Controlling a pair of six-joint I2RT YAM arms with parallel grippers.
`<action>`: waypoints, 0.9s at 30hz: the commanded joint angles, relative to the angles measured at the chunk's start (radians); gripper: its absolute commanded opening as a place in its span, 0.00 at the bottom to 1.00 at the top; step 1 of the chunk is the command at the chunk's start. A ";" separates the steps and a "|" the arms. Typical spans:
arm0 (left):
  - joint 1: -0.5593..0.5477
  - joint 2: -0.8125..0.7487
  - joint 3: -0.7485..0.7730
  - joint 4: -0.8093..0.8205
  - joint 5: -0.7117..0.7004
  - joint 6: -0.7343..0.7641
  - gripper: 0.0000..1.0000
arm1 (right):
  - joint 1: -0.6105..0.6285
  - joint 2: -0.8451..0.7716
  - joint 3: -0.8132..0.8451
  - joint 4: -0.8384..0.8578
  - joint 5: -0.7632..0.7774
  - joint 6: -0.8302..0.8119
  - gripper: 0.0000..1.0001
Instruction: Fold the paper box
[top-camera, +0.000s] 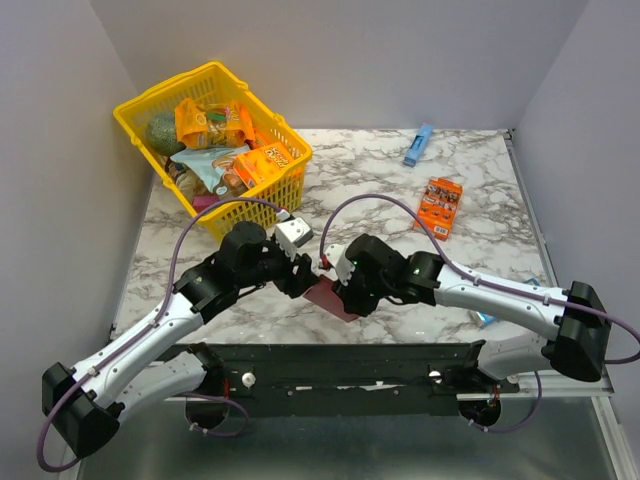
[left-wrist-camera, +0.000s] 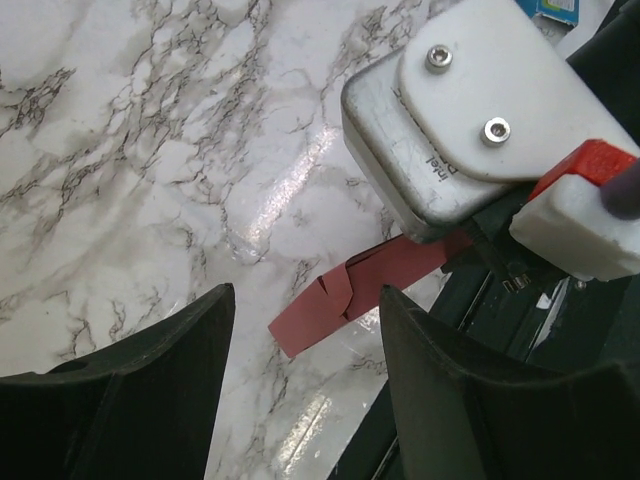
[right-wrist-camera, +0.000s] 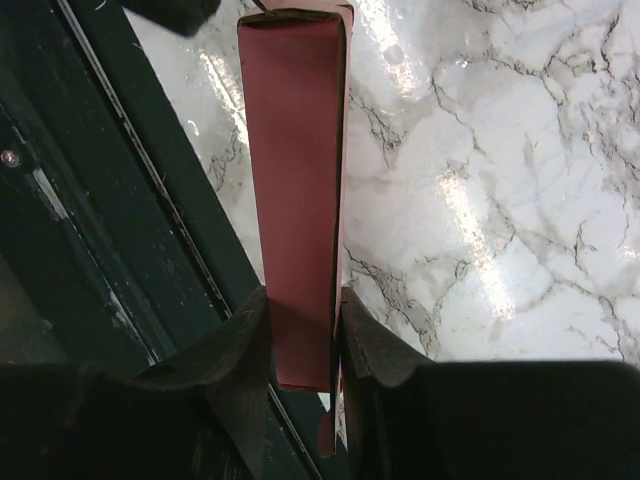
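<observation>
Meeting near the front edge of the marble table (top-camera: 380, 165) in the top view, the right gripper (top-camera: 336, 285) is pinching the paper box (top-camera: 328, 298) while the left gripper (top-camera: 306, 272) is hovering just beside it; print on the orange snack box (top-camera: 438, 205) and on packets in the yellow basket (top-camera: 255, 197) is reading too small. From the left wrist, the jaws are standing wide apart and empty, a notched flap lying beyond them; the silver camera housing (left-wrist-camera: 450, 100) is showing what looks like "intel". From the right wrist, the fingers (right-wrist-camera: 235, 350) are clamping the opened-out, unprinted box edge-on; the left should be taking one flap squarely at its crease.
</observation>
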 joint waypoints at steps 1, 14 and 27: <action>-0.021 0.017 0.010 0.014 -0.049 0.032 0.67 | -0.016 0.003 0.030 -0.021 -0.041 -0.010 0.34; -0.055 0.080 0.027 0.029 -0.078 -0.005 0.57 | -0.027 0.007 0.026 -0.017 -0.033 -0.013 0.34; -0.081 0.102 0.025 0.084 -0.073 -0.062 0.42 | -0.028 0.013 0.025 -0.012 -0.024 -0.012 0.34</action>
